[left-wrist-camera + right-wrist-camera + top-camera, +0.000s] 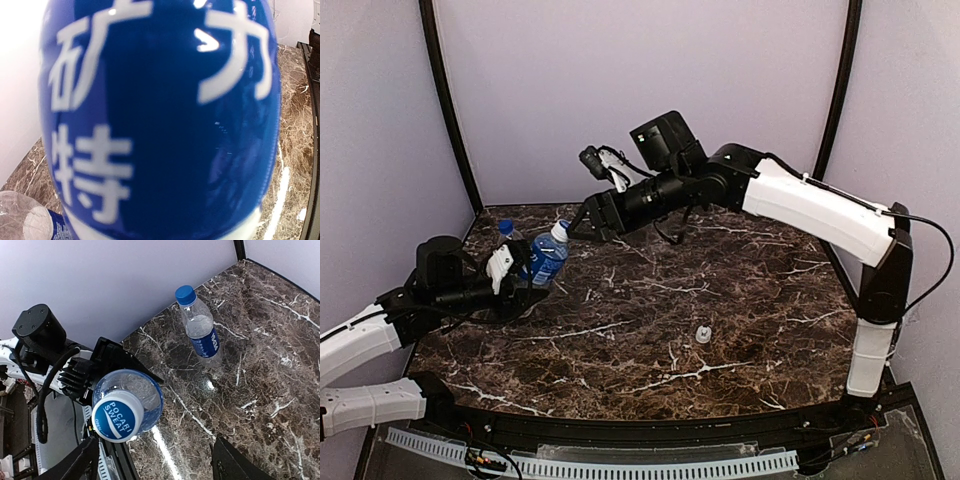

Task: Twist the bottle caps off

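The left tool is clenched on the labelled bottle, whose cap is on. The right tool hangs just above that bottle, released, holding nothing. The unscrewing looks about to start. The next move calls for lowering around the cap, closing and twisting.

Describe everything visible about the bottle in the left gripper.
The small clear plastic bottle with a blue label is held roughly upright near the back-left of the dark marble table, its body clamped by the left gripper. The label bears white characters. Its round blue-and-white cap, printed POCARI SWEAT, sits on the neck. The open right gripper hovers by the cap, not touching.
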Tool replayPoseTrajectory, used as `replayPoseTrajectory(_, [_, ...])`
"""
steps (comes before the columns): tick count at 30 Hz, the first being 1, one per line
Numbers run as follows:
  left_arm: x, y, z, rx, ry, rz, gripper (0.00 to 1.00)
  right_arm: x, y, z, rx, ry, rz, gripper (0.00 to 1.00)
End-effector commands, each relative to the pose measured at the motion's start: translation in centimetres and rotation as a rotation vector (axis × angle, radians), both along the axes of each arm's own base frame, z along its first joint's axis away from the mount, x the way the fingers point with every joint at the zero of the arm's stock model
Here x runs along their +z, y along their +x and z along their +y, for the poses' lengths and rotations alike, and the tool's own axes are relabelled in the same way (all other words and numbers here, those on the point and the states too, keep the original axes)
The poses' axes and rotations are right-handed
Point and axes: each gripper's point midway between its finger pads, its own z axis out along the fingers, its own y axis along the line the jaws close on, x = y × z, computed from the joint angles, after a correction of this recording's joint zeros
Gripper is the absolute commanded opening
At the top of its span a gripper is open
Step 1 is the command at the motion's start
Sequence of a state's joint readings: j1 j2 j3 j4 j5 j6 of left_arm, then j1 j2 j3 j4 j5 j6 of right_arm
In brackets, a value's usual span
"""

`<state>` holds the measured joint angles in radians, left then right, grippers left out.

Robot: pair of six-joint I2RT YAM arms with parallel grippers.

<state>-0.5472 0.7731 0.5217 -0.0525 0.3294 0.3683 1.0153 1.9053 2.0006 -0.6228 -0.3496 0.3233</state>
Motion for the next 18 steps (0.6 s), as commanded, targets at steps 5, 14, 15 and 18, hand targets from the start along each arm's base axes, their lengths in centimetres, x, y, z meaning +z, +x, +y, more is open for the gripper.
replayPoseTrajectory(5, [-0.5,0.3,0.3,0.027,-0.011,0.000,0.41,1.4,-1.2,2.6,0.030,0.079,0.085,0.68])
replayPoseTrajectory(14, [-0.6,0.1,0.3,0.018,-0.008,0.001,0.41,0.7,-0.8,3.8,0.044,0.075,0.075,0.37])
replayPoseTrajectory(15, [-0.6,0.0,0.2,0.015,-0.008,0.002,0.41,0.7,-0.8,3.8,0.049,0.075,0.075,0.34])
replayPoseTrajectory(18, [-0.7,-0.1,0.2,0.010,-0.009,0.004,0.41,0.4,-1.1,3.9,0.072,0.072,0.074,0.15])
